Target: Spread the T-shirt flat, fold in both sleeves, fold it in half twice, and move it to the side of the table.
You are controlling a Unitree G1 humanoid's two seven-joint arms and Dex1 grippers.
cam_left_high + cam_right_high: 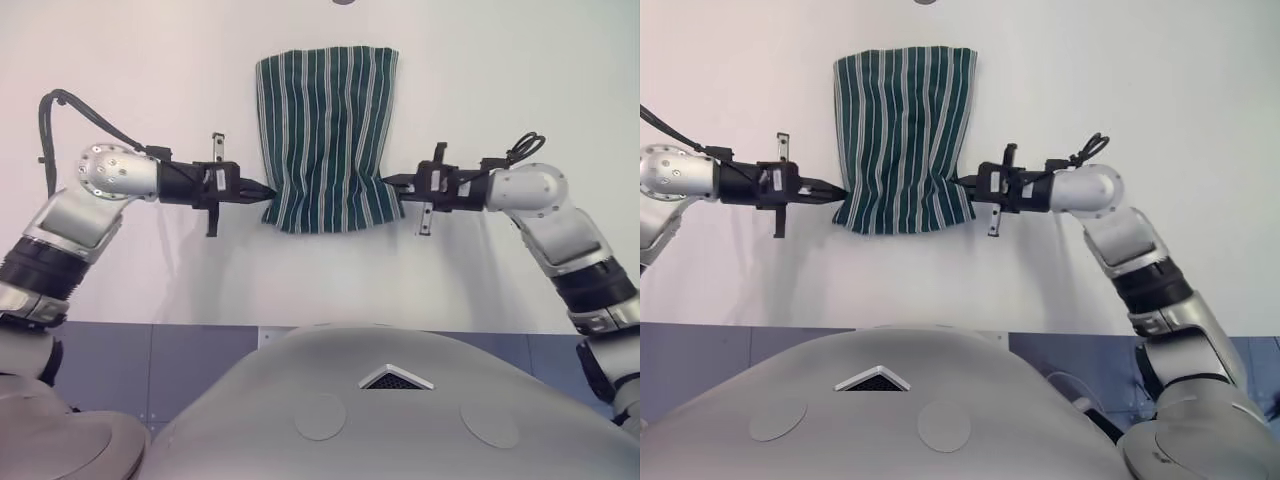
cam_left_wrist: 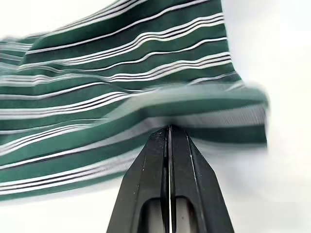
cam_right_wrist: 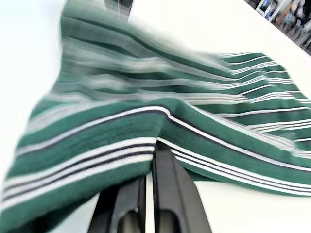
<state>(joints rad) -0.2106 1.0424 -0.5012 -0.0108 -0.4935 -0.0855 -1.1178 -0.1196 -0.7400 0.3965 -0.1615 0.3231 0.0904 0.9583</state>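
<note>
The shirt (image 1: 325, 130) mid-frame on the worktop (image 1: 540, 70) looked flat with sleeves folded in, the left pincer (image 1: 266, 194) was shut and empty beside one lower corner, the right pincer (image 1: 386, 181) pinched the other, and both halvings were not yet done.

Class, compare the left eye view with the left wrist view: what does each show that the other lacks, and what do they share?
Left eye view adds: the whole outline of the T-shirt, and the right tool at its right edge. Left wrist view adds, close up: the left tool with its fingers pressed together beside a fold of cloth. Shared: the green striped T-shirt, the left tool, the white table.
</note>
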